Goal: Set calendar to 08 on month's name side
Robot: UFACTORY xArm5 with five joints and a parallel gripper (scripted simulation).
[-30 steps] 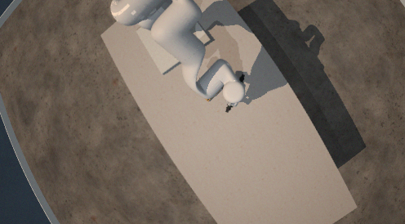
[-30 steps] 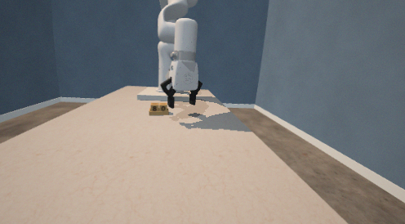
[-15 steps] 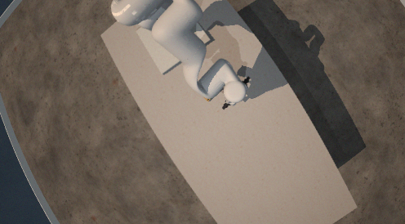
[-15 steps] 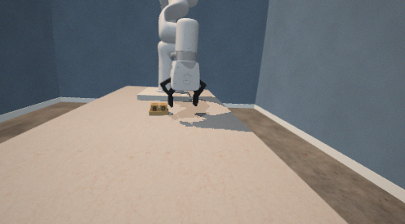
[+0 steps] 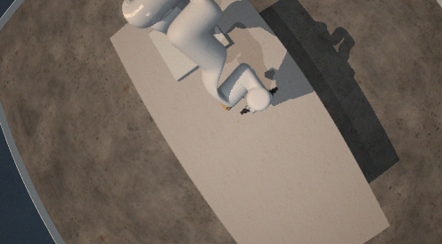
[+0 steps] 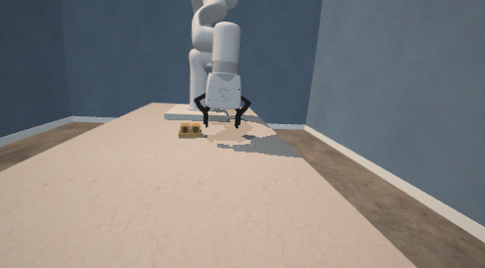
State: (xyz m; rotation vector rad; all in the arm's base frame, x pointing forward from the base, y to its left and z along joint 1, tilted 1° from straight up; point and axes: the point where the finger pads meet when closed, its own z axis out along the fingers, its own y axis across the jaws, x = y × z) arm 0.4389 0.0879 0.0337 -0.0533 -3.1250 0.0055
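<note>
The calendar [image 6: 190, 130] is a small wooden tray with two cubes standing side by side in it, flat on the table. The cube faces toward the exterior camera carry dark digits that look like 8 on the left and 0 on the right; they are small and hard to read. My gripper [image 6: 221, 123] points straight down, open and empty, a little to the right of the calendar and just above the table. In the overhead view the gripper [image 5: 258, 100] shows only as two dark fingertips beside the white wrist, and the calendar [image 5: 225, 107] is a small orange sliver, mostly hidden under the arm.
The robot's flat base plate [image 6: 196, 113] lies at the table's far end behind the calendar. The table [image 5: 249, 146] is long, with the floor dropping off on both long sides. Blue walls stand around the room.
</note>
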